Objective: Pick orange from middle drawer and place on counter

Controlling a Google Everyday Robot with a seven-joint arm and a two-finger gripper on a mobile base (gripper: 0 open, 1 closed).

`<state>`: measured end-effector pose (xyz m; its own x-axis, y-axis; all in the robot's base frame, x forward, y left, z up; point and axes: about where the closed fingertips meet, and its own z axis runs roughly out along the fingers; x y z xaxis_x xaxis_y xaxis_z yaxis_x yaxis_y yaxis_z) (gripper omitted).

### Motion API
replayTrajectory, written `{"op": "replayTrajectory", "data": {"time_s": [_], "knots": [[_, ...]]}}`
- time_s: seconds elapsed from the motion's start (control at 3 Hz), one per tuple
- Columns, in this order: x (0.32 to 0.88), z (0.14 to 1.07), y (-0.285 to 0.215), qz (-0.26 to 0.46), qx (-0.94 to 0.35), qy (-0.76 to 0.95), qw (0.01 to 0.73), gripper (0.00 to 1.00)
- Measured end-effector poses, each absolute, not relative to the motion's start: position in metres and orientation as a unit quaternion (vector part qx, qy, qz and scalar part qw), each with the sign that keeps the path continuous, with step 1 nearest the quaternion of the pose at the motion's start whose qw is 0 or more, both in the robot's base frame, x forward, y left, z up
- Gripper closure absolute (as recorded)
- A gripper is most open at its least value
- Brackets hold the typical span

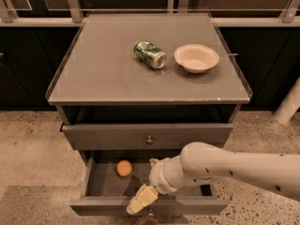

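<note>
The orange (124, 168) lies on the floor of the open middle drawer (98, 179), left of centre. My gripper (146, 182) is above the open drawer, just right of the orange and apart from it. It is open and empty. One cream finger (142, 199) reaches over the drawer's front wall, and the tip of the other shows near the back. My white arm (234, 168) comes in from the right and hides the drawer's right half. The counter (108, 74) is the grey top above.
A green can (150, 54) lies on its side on the counter, with a cream bowl (196, 58) to its right. The shut top drawer (149, 136) with its knob sits above the open one. Speckled floor lies on both sides of the cabinet.
</note>
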<state>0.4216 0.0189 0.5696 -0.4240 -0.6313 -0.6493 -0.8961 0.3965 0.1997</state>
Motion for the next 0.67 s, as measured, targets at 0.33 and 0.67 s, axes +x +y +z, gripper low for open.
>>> {"op": "replayTrajectory", "data": {"time_s": [0.33, 0.67], "knots": [[0.4645, 0.5242, 0.0208, 0.218, -0.474, 0.812, 0.262, 0.0], [0.4659, 0.5223, 0.0218, 0.217, -0.476, 0.812, 0.26, 0.0]]}}
